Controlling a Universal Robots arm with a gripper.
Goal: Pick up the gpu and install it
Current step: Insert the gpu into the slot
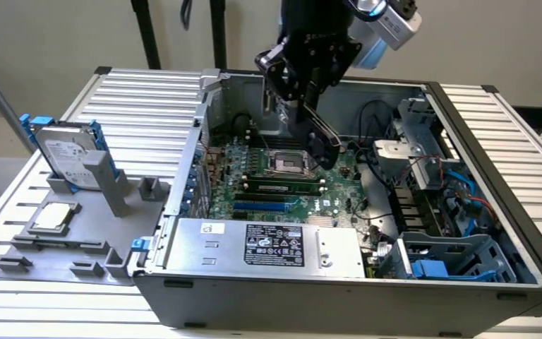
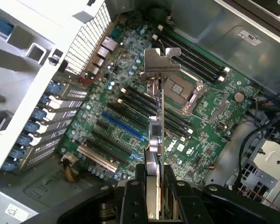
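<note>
Fingers: the gripper (image 2: 154,186) has its fingers closed narrow on the gpu (image 2: 157,116), pinching the thin card by one end.
Gpu place: it hangs inside the open computer case (image 1: 346,289), above the motherboard (image 2: 107,100), not yet in any slot. Its silver bracket (image 2: 161,60) is at the end far from the fingers.
Risk one: the card looks tilted, so I think it can come down beside the blue slot (image 2: 123,126) and knock the CPU socket (image 2: 184,91).
Risk two: the bracket may catch on the case wall.
</note>
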